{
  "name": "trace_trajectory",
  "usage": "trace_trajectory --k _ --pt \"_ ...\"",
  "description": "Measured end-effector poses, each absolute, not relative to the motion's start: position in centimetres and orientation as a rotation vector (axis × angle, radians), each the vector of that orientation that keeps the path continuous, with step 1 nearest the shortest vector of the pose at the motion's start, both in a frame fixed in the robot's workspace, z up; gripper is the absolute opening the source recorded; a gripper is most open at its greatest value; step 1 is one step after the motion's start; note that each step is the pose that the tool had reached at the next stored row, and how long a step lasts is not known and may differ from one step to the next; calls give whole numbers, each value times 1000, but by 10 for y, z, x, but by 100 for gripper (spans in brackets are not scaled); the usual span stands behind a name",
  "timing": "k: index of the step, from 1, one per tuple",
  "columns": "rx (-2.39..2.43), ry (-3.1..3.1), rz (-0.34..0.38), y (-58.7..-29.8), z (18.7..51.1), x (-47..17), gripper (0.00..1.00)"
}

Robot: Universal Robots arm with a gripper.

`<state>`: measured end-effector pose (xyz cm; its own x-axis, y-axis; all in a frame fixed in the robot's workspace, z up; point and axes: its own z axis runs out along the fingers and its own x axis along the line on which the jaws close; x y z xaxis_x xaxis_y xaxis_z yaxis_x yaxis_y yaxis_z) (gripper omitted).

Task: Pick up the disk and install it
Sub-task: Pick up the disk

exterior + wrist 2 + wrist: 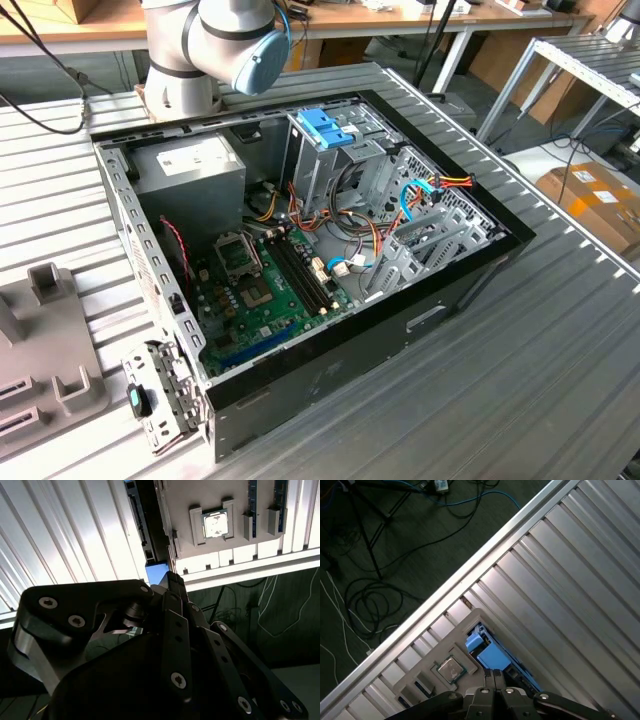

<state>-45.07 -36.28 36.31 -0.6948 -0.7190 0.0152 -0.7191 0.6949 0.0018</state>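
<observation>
On the ribbed aluminium table [560, 330], exterior view:
- Open computer case [420, 320], black-walled, lying on its side with the interior exposed.
- Inside it: a grey power-supply box [190, 165] with a white sticker; a metal drive cage [325, 130] with a blue plastic top; a green motherboard [260, 290]; and loose red, yellow and blue wiring between cage and board.
- Grey fixture [50, 330] on the table at the exterior view's left, apart from the case.
- Robot arm [215, 40] rising behind the case, its blue-capped joint above the power supply.
- Cardboard box [600, 200] on the floor at the exterior view's right.

First wrist view:
- Gripper [493, 675], black, with its two fingers pressed together and nothing showing between them.
- Disk [490, 657] standing on edge in a slot of the grey fixture [470, 622], outside the computer case. Its blue plastic frame is well below the fingertips, not touching them.
- Processor chip [451, 669] seated in the same fixture, near the disk.
- The fixture sits close to the table's edge rail, with dark floor and trailing cables [375, 600] beyond.

Second wrist view:
- Gripper [174, 580] seen along its linkage, fingertips meeting.
- Blue frame of the disk [156, 573] well below those tips, its dark edge running away alongside the fixture [200, 495].
- Processor chip [216, 524] in its square recess.
</observation>
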Motion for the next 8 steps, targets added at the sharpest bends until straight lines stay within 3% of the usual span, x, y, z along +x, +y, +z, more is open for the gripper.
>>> trace_trajectory --k 8 --pt "1221 -2878 8 -363 363 -451 11"
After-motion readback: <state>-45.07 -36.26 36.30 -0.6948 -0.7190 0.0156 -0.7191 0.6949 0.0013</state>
